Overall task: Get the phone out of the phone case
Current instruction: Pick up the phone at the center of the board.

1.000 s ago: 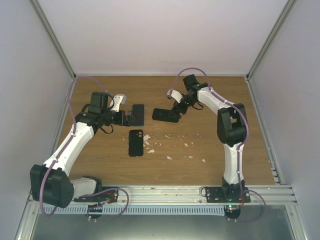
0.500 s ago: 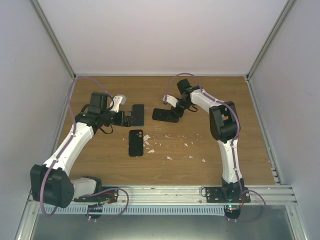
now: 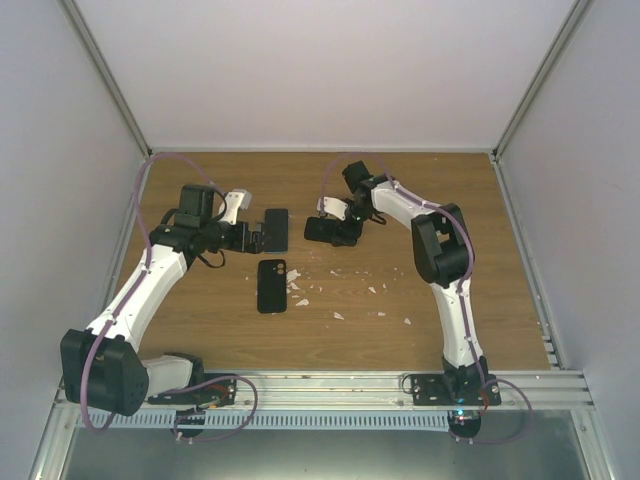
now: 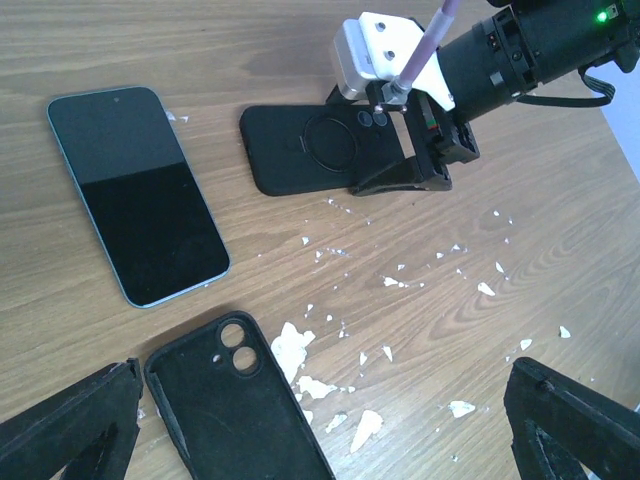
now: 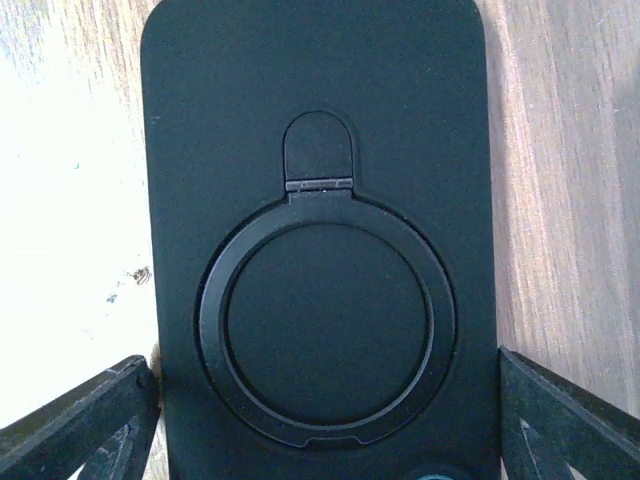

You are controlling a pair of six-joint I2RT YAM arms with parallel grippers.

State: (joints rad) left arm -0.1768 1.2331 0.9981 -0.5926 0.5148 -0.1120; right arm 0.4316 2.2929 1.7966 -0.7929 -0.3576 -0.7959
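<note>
A bare phone (image 4: 135, 195) with a pale blue rim lies screen up on the wooden table; in the top view (image 3: 276, 229) it is just right of my left gripper (image 3: 258, 240). An empty black case (image 4: 235, 410) with two camera holes lies nearer, also in the top view (image 3: 271, 286). My left gripper (image 4: 320, 430) is open and holds nothing. A second black case (image 5: 320, 200) with a ring stand lies back up (image 3: 318, 229). My right gripper (image 5: 325, 430) is open, low over it, one finger on each long side. I cannot tell whether this case holds a phone.
White flakes (image 4: 295, 345) are scattered on the table between the cases and toward the near right (image 3: 372, 290). White walls close in the table on the left, right and far sides. A metal rail (image 3: 330, 385) runs along the near edge.
My right gripper has moved down and now sits over the ring-stand case. The left arm, the phone and the empty case have not moved.
</note>
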